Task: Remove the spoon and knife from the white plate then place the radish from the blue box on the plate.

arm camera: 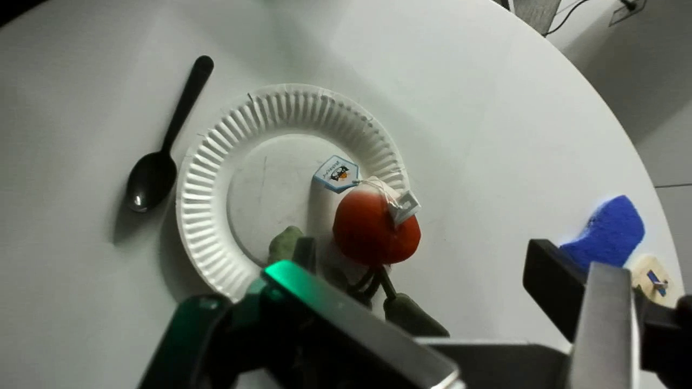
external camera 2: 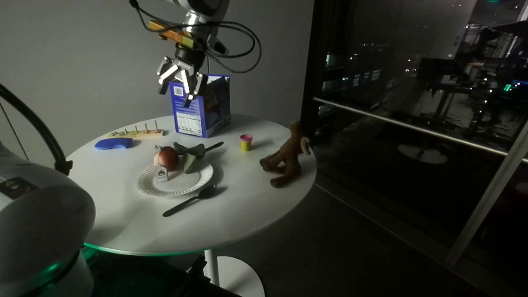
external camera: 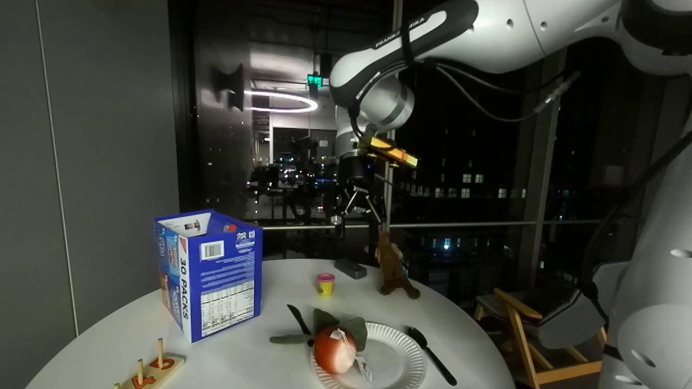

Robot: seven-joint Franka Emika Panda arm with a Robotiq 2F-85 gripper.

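Note:
The red radish with a pale patch, tags and green leaves rests on the rim side of the white plate; its leaves reach past the rim. It also shows in the wrist view. The black spoon lies on the table beside the plate. The black knife lies on the table, partly under the leaves; it is hidden in the wrist view. The blue box stands upright, open at the top. My gripper is open and empty, high above the table; it shows in both exterior views.
A yellow tub with a pink lid, a dark grey case and a brown stuffed toy stand toward one table edge. A wooden peg board and a blue soft-looking piece lie near the blue box.

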